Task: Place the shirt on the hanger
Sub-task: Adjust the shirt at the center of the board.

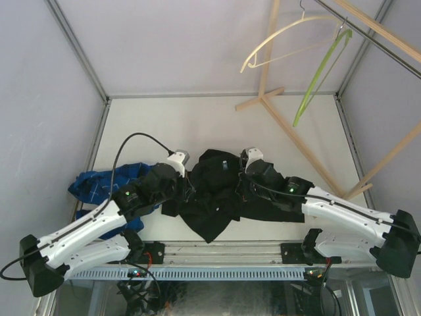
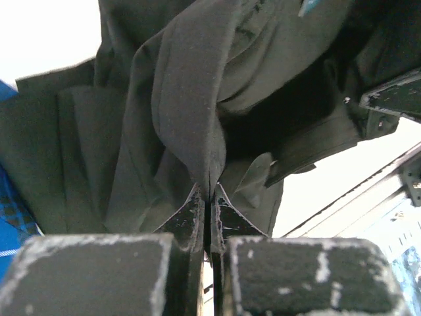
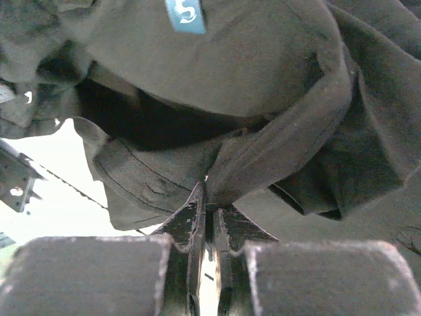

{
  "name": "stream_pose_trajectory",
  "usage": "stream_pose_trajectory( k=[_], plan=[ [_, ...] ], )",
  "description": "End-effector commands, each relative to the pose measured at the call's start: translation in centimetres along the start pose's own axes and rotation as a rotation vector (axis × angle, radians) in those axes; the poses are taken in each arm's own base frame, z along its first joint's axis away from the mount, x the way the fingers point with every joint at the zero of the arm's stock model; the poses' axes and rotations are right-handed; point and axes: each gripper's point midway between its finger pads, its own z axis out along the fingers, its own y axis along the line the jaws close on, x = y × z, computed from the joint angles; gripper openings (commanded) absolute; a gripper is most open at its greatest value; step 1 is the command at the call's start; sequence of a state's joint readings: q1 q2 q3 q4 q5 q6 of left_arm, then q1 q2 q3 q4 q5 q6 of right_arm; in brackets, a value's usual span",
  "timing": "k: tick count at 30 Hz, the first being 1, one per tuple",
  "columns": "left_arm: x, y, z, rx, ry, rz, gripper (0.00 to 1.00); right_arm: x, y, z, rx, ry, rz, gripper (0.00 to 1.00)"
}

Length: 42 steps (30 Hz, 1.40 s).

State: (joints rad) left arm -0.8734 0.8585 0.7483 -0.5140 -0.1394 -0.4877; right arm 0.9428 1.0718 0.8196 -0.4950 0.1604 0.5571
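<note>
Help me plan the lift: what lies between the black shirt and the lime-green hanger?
Top view: from the black shirt to the lime-green hanger runs bare white tabletop, crossed by one slanted wooden rack foot.

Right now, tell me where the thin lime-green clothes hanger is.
Top view, far right: the lime-green hanger hangs from the metal rail, just right of the curved cream hanger.
</note>
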Motion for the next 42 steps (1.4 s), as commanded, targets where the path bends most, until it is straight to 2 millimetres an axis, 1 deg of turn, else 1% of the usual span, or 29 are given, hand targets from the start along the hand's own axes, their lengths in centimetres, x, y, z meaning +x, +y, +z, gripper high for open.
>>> stream_pose_trajectory(
  k=[1, 4, 6, 8, 9, 10, 12, 14, 16, 20, 22, 24, 25, 26, 29, 32, 35, 39, 42],
  plan=[
    [0.3, 0.3, 1.9, 0.022, -0.017, -0.085, 0.0, -1.5, 0.5, 1.6, -0.046, -0.069, 0.09, 0.0],
    [0.7, 1.2, 3.0, 0.004, -0.002, -0.11, 0.01, -0.9, -0.5, 2.8, -0.021, -0.049, 0.099, 0.01],
    [0.5, 1.5, 3.4, 0.003, 0.0, -0.122, 0.04, -0.6, -1.1, 3.1, 0.0, -0.039, 0.091, 0.04],
    [0.2, 1.6, 3.4, 0.007, -0.005, -0.124, 0.12, -0.6, -1.5, 2.7, 0.017, -0.045, 0.088, 0.13],
    [0.0, 1.6, 3.3, 0.009, -0.012, -0.122, 0.16, -0.8, -1.7, 2.3, 0.024, -0.057, 0.088, 0.21],
    [-0.3, 1.6, 3.2, 0.01, -0.019, -0.122, 0.2, -1.1, -1.8, 1.8, 0.029, -0.07, 0.088, 0.31],
    [-0.7, 1.9, 2.9, 0.005, -0.033, -0.12, 0.27, -1.5, -2.2, 0.8, 0.041, -0.095, 0.088, 0.43],
    [-0.9, 2.2, 2.8, -0.003, -0.038, -0.118, 0.32, -1.9, -2.6, -0.3, 0.052, -0.123, 0.095, 0.51],
    [-0.9, 2.5, 2.8, -0.009, -0.038, -0.115, 0.36, -2.2, -2.9, -1.4, 0.058, -0.148, 0.102, 0.55],
    [-0.9, 2.7, 2.8, -0.01, -0.033, -0.113, 0.42, -2.4, -3.7, -3.1, 0.08, -0.186, 0.121, 0.57],
    [-1.3, 2.7, 2.5, -0.009, -0.042, -0.11, 0.48, -2.5, -4.0, -3.8, 0.085, -0.2, 0.128, 0.58],
    [-2.1, 2.6, 2.0, -0.011, -0.063, -0.103, 0.55, -2.4, -4.2, -4.3, 0.087, -0.21, 0.133, 0.59],
    [-2.6, 2.6, 1.6, -0.015, -0.074, -0.096, 0.65, -2.4, -4.2, -4.5, 0.084, -0.215, 0.137, 0.59],
    [-3.1, 2.7, 1.2, -0.025, -0.086, -0.092, 0.68, -2.4, -4.3, -4.6, 0.082, -0.217, 0.138, 0.6],
    [-4.7, 2.7, 0.1, -0.043, -0.121, -0.072, 0.73, -2.3, -4.2, -4.8, 0.07, -0.227, 0.143, 0.61],
    [-5.9, 2.7, -0.3, -0.042, -0.147, -0.066, 0.74, -2.2, -4.0, -4.9, 0.052, -0.242, 0.15, 0.61],
    [-6.3, 2.4, 0.1, -0.034, -0.14, -0.062, 0.72, -2.2, -4.1, -5.0, 0.05, -0.26, 0.168, 0.61],
    [-6.8, 1.8, 0.6, -0.015, -0.122, -0.05, 0.68, -2.1, -5.1, -5.3, 0.094, -0.276, 0.212, 0.61],
    [-7.9, 2.0, 0.0, -0.032, -0.149, -0.035, 0.68, -1.7, -6.5, -5.5, 0.165, -0.282, 0.255, 0.61]
  ],
)
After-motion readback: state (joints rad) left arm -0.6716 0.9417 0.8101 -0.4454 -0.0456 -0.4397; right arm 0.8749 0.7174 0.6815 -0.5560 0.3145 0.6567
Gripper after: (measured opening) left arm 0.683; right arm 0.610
